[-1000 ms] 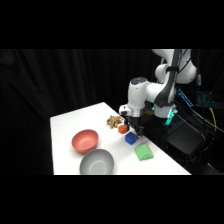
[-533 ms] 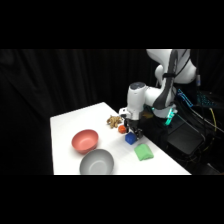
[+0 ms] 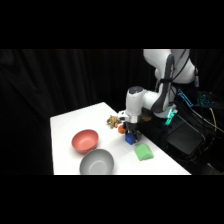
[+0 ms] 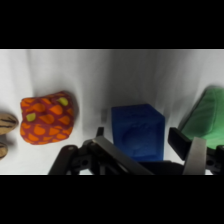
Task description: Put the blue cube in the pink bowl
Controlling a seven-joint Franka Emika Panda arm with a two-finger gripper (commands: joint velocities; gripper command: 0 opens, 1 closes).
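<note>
In the side view, nearest us on the table [image 3: 65,125] sits the grey bowl [image 3: 96,162], and just behind it, close to touching, the pink bowl [image 3: 84,140], empty. To their right lies the green block [image 3: 143,152], flat on the table near its right edge. Further back we find the cube [image 3: 130,138], standing on the table well apart from the pink bowl, with the gripper [image 3: 131,131] come down right over it from the arm [image 3: 165,80] above. From the wrist we see the cube [image 4: 137,131] sitting between the two fingers [image 4: 196,150], which stand spread on either side of it with a sliver of white table showing at each flank (so not clenched on it; we see no contact). The green block [image 4: 205,117] lies just beyond the right-hand finger in that view, apart from the cube. On the other side rests an orange-red patterned lump [image 4: 48,117], clear of the cube, and past it at the picture's edge a tan striped thing [image 4: 6,125], only partly seen. In the side view these two show as small shapes just behind the gripper, on the white table.
</note>
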